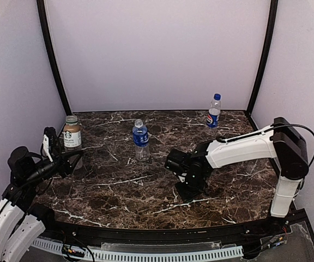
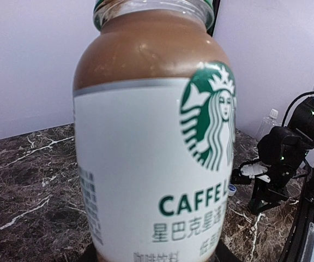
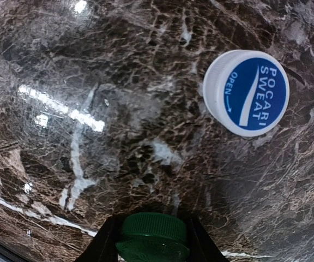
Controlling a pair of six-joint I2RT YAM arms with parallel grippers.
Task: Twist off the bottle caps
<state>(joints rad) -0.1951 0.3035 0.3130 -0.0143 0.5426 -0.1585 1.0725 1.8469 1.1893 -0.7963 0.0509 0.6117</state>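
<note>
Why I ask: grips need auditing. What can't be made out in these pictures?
Left gripper: its hold is hidden, left wrist view, behind the brown bottle; too dark from the top.
Bottle mouth: left wrist view, cut by the top edge.
Green cap: right wrist view, partly cut by the bottom edge.
</note>
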